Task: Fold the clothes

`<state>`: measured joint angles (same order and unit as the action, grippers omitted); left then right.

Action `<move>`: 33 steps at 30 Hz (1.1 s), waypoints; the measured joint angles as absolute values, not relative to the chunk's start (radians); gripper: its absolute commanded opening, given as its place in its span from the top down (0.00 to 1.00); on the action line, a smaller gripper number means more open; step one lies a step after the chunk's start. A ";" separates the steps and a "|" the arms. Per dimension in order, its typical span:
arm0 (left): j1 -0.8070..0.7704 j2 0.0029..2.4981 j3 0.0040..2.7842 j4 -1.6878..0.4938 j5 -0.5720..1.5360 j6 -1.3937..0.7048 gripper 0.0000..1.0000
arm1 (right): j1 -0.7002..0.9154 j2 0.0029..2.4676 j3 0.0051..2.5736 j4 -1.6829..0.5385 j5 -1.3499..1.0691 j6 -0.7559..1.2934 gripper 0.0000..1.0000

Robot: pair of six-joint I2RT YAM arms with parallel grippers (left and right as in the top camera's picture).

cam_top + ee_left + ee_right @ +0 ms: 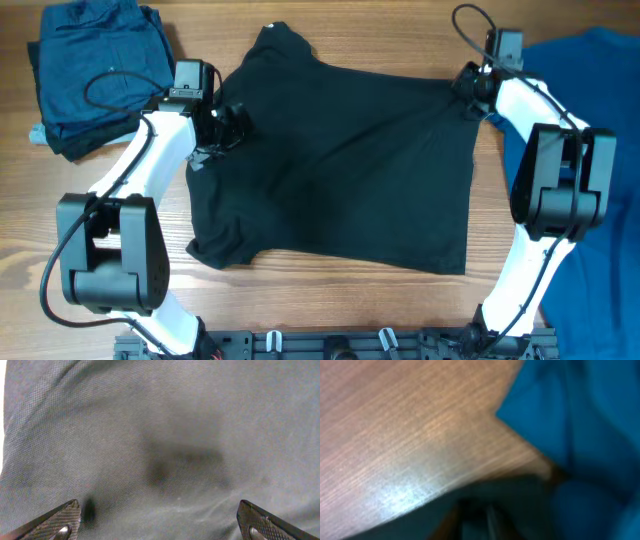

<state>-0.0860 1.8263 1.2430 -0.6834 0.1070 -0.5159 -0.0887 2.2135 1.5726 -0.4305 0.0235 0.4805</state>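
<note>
Overhead, mid-table: black T-shirt (340, 170) lay spread flat in one layer, no fold made yet by the look of it. Collar end with a small white mark (272, 27) pointed at the left edge. One sleeve sat near-left and the straight hem ran down the right side. Soft creases, otherwise flat and matte. Left gripper (228, 122) was over the shirt's left edge, right gripper (468, 85) at its far-right corner. My read: the right gripper was opening and moving off from its corner, while the left hung open over the collar end. Dark blue clothes (95, 75) were bunched at the far-left corner of the table (330, 300), and the bright blue shirt (590, 70) was at the right edge. Both were off the work area, probably to keep it clear.

Left wrist: fingertips (65, 520) were spread as wide as they go with nothing between them. Only black weave lay below, with a shadow on it. Close to the cloth; contact not determinable.

Right wrist: blurred. Bare table (395, 435), a corner of the bright blue shirt (580, 420) on the right, and a dark band along the bottom, probably the black shirt's edge. Its fingers weren't resolvable, so I couldn't tell how far the jaws stood apart or whether they had cloth.
</note>
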 measured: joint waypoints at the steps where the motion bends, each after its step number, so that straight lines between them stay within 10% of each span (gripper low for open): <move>1: -0.086 1.826 1.243 -0.680 0.107 -0.507 0.00 | -0.090 2.217 1.611 -0.497 0.030 0.475 0.15; 9: -0.088 1.821 1.280 -0.682 0.111 -0.471 0.01 | -0.096 2.125 2.008 -1.006 0.010 0.453 0.01; 33: -0.101 1.299 1.394 -1.278 0.039 -0.673 0.00 | -0.043 1.528 1.874 -1.607 -0.004 0.654 0.00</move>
